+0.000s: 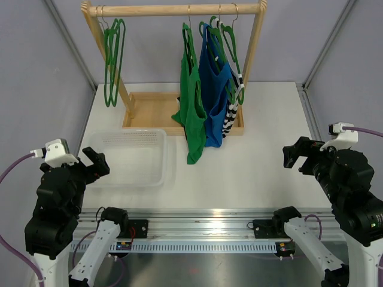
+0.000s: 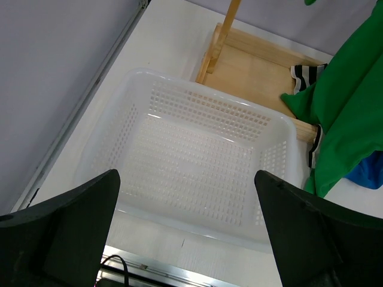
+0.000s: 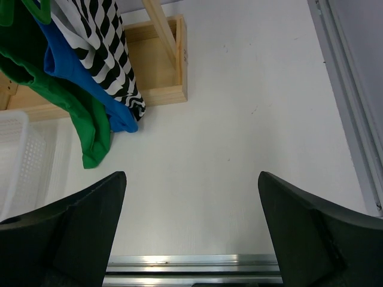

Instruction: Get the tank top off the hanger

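Under the wooden rack's top rail (image 1: 173, 10), right of centre, three garments hang packed together on green hangers. A green tank top (image 1: 192, 113) is leftmost in the cluster, a blue tank top (image 1: 214, 101) touches it, and a black-and-white striped top (image 1: 232, 116) hangs just beside the rack's right post. The green hem drapes past the front edge of the rack's base tray (image 1: 149, 110). Spare green hangers (image 1: 112, 60) hang at the rack's left end. A white perforated basket (image 1: 128, 156) sits just in front of the rack's base, on the left side. The left gripper (image 1: 96, 162) hovers beyond the basket's far side from the rack, jaws spread wide and holding nothing. The right gripper (image 1: 292, 154) hovers well in front and to the right of the rack, likewise released and empty. No garment is grasped and the task is not begun. Judged risks: the fabrics overlap, so a pinch on the green could catch the blue with it. A straight downward tug would likely snag the straps on the hanger shoulders and drag the hook along or off the rail. The rack looks freestanding, so a hard forward pull might tip or slide it. With the hanger unsteadied, the neighbours would swing and tangle. Which top is meant is itself unclear.
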`<state>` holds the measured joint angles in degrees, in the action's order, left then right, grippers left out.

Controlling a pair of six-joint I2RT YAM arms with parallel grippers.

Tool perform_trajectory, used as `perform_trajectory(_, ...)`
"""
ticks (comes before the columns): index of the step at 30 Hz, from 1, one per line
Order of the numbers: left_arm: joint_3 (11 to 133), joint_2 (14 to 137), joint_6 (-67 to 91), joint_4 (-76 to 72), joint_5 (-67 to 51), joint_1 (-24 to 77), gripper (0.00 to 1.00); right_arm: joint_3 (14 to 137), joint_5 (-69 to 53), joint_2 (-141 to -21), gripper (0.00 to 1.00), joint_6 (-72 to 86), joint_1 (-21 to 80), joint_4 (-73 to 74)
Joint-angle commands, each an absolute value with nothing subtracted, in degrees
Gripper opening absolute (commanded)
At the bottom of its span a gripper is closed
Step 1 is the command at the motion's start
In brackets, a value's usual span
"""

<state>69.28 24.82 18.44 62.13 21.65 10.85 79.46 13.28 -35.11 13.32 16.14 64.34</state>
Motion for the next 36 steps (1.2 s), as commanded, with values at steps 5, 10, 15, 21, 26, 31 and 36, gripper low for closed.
perform_trajectory(5, 69.17, 24.43, 18.1, 61.0, 19.6, 11.07, 0.99, 75.94, 5.38, -32.96, 1.0, 12.4, 16.44, 55.56)
perform_trajectory(10, 68.56, 24.35, 18.28, 60.65, 18.29, 11.07, 0.99, 75.93, 0.62, -35.59, 1.0, 14.67, 16.44, 49.93)
perform_trajectory(15, 67.51, 24.08, 18.89, 60.03, 15.74, 11.07, 0.99, 82.15, 1.23, -44.37, 0.98, 14.94, 16.44, 46.32)
perform_trajectory(21, 65.48, 23.47, 19.69, 59.15, 12.4, 11.07, 0.99, 91.91, -1.3, -58.08, 0.71, 13.36, 16.44, 43.51)
perform_trajectory(26, 63.99, 23.38, 19.86, 58.71, 10.11, 11.08, 0.99, 99.83, -4.39, -69.05, 0.58, 11.52, 16.44, 41.22)
perform_trajectory(31, 62.32, 23.55, 19.6, 58.27, 9.93, 11.07, 0.99, 110.2, -9.57, -77.24, 0.53, 10.38, 16.44, 41.31)
perform_trajectory(36, 60.65, 23.73, 19.6, 57.75, 9.41, 11.07, 0.99, 119.24, -12.21, -85.42, 0.52, 8.0, 16.44, 42.45)
